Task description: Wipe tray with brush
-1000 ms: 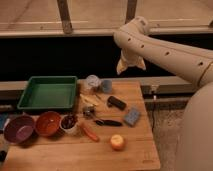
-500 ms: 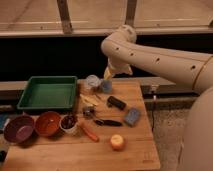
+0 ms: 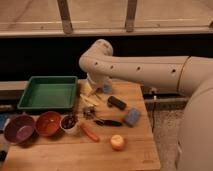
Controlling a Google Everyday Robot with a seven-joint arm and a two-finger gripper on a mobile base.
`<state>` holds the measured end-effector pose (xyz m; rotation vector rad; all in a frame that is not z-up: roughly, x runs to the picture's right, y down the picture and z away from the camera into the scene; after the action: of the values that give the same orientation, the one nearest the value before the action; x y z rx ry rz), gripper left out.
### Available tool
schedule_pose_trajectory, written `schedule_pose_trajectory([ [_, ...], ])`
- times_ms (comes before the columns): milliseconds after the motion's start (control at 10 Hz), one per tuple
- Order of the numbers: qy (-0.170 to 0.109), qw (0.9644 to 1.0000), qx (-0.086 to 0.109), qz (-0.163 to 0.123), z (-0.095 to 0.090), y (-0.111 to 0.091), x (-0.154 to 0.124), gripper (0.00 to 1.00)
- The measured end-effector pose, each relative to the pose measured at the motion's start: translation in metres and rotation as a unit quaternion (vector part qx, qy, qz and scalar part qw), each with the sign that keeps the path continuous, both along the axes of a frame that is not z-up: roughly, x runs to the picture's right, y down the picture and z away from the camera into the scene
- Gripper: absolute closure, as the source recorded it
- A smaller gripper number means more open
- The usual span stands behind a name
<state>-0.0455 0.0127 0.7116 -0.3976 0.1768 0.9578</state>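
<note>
Small apple (image 3: 117,142) near the tabletop's (image 3: 100,157) front, purple bowl (image 3: 19,128) and orange bowl (image 3: 48,123) at left, brush (image 3: 107,122) lying mid-tabletop beside a sponge (image 3: 132,116), tray (image 3: 30,106) far left, pincer (image 3: 91,89) low just right of the tray, wide or narrow cannot be told

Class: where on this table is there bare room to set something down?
Free: near edge before the purple bowl and orange bowl; corner right of the fruit; inside the tray. Crowded: around brush, sponge, block, by the gripper beside the tray.
</note>
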Motion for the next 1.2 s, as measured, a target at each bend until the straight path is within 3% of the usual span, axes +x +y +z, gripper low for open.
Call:
schedule_pose_trajectory([
  [100, -0.007, 0.9999, 0.001, -0.012, -0.004, 0.005, -0.005, 0.26],
  [500, -0.008, 0.9999, -0.003, -0.012, -0.002, 0.007, -0.005, 0.26],
  [700, -0.019, 0.9995, -0.025, -0.008, 0.007, 0.020, -0.010, 0.26],
  [1000, -0.032, 0.9974, -0.064, 0.006, 0.036, 0.063, -0.017, 0.26],
  [1200, -0.035, 0.9962, -0.079, 0.014, 0.042, 0.076, -0.019, 0.26],
])
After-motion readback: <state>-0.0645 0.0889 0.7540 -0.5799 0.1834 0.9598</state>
